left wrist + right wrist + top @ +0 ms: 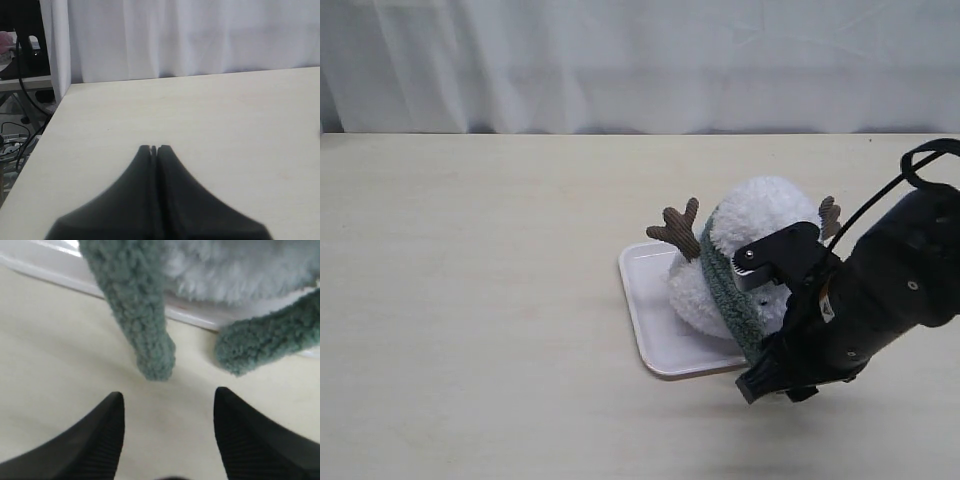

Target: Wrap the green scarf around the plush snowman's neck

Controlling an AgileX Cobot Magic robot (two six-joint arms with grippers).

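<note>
The plush snowman [760, 215] lies on a white tray [642, 300], its brown twig arms [676, 228] sticking out. The green scarf [725, 285] runs around its neck between head and body. In the right wrist view two rounded scarf ends [150, 347] [265, 342] hang over the tray rim onto the table. My right gripper [169, 397] is open just short of those ends, nothing between its fingers [107, 435]. The right arm [850, 300] covers the snowman's front side. My left gripper [154, 148] is shut and empty over bare table, out of the exterior view.
A white curtain [640, 60] hangs behind the table's far edge. In the left wrist view the table's side edge [45, 132] shows, with cables and clutter [20, 60] beyond it.
</note>
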